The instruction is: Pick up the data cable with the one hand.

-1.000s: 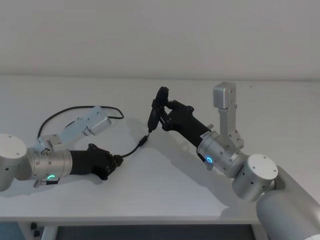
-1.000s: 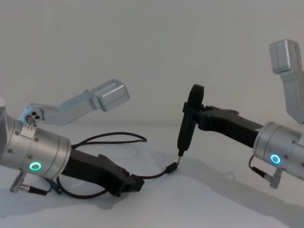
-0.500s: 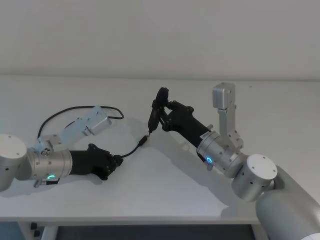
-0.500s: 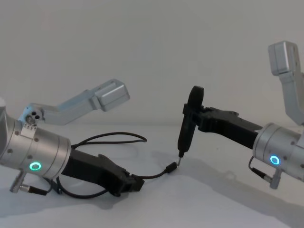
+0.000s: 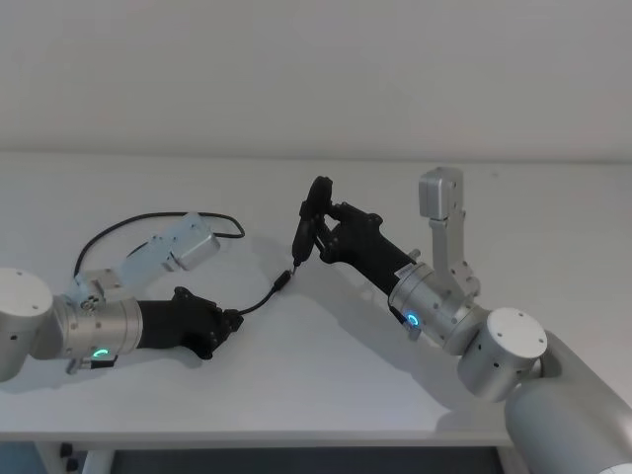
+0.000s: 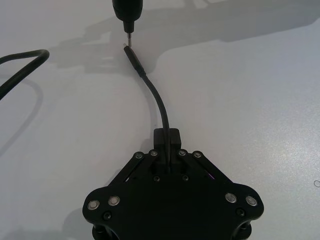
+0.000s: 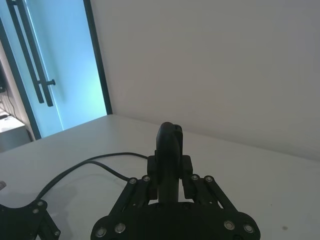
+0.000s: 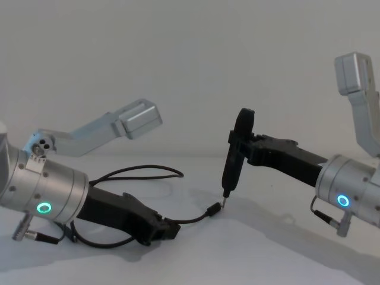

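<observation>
your left gripper [image 5: 229,321] lay low on the white table [image 5: 326,375], on the left side. its fingers [image 6: 167,142] were closed tight on the data cable [image 6: 156,97], near one end. in the left wrist view you saw the black cord come straight out from btwn the fingers, bend a little, and end in a small dark plug [image 6: 132,54] w/ a bit of metal at the tip. in the chest view the plug end [image 8: 214,210] sat a bit up off the table, out in front of the gripper.

the rest of the cable [image 5: 128,223] ran back behind your left arm in a big loose loop on the table, and its far end lay near the grey camera block [image 5: 190,244] on that arm.

your right gripper [image 5: 314,219] was held up over the middle of the table. its fingers were closed on a short, thick black tool [image 8: 235,151], which stood almost upright. the tool had a thin metal tip [image 8: 224,193] that pointed down. the tip was just above the cable's plug, v close. i couldn't tell if they touched.

in the right wrist view you saw the tool's rounded top [image 7: 169,137] poke up from the gripper, w/ the cable's loop [image 7: 95,162] on the table behind it.
</observation>
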